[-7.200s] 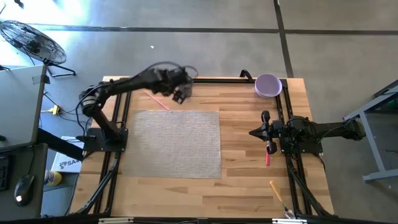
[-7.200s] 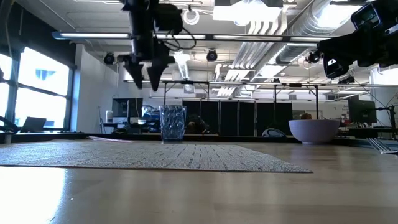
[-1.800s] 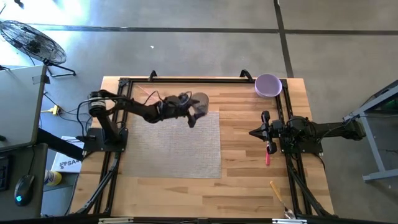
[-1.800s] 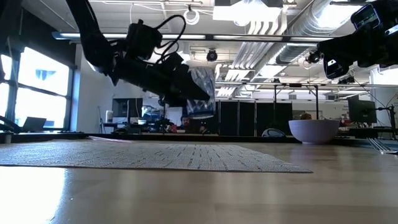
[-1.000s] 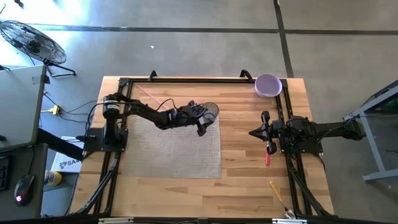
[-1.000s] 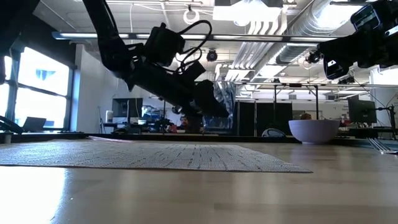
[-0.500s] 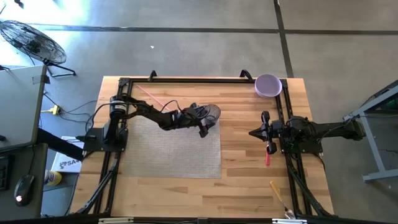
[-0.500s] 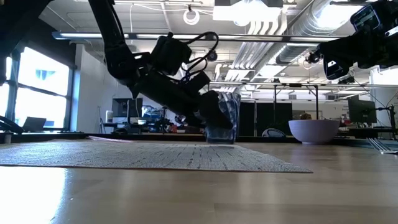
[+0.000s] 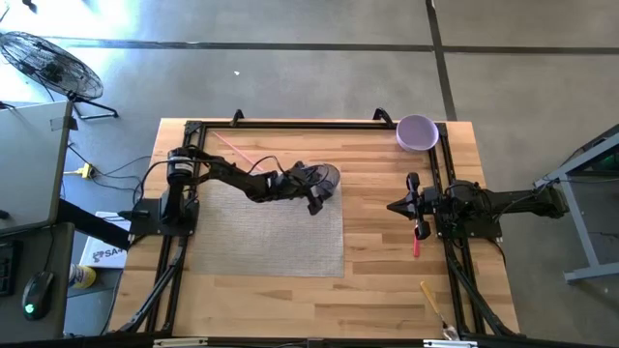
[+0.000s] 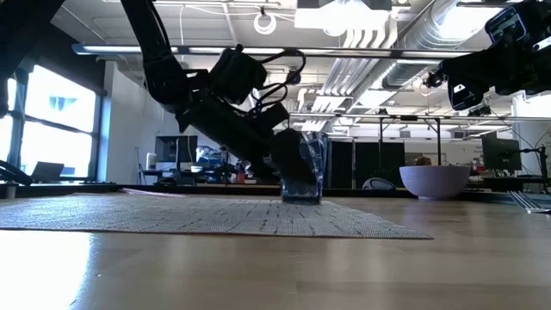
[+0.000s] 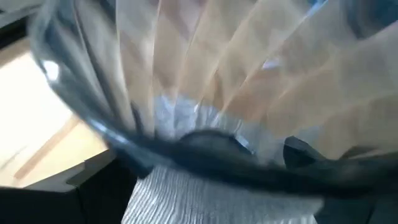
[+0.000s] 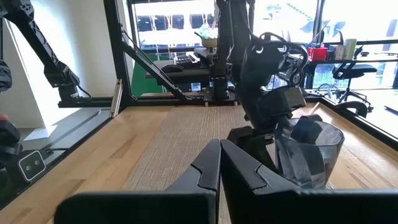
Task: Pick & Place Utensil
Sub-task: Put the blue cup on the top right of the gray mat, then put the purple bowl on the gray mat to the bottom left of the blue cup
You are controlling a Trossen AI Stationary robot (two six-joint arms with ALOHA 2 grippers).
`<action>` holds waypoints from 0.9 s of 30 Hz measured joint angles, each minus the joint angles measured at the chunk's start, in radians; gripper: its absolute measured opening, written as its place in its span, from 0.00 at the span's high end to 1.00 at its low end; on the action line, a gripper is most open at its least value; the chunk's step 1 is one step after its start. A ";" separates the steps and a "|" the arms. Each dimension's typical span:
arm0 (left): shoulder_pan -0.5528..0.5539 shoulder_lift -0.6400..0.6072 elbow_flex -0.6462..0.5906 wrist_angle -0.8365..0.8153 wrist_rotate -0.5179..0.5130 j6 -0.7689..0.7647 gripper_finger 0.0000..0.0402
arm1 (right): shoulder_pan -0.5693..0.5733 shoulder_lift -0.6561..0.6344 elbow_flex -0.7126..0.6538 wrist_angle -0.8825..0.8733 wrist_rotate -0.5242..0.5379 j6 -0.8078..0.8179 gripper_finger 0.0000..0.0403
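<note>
Carried from the worktop's far edge to the mat's far right corner since the earlier frames: clear ribbed glass, now down with its base on the grey woven mat, standing nearly upright. Let go by the left gripper, fingers open around it, arm stretched low across the mat from the left edge. Pink utensil lying on bare wood near the far left corner, well apart from the glass. Purple bowl at the far right corner. Right gripper parked at the right edge, fingers pressed together, holding nothing.
</note>
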 joint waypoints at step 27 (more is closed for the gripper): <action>-0.077 -0.078 -0.001 -0.276 -0.148 -0.059 0.05 | 0.000 0.000 0.000 0.000 0.000 0.000 0.98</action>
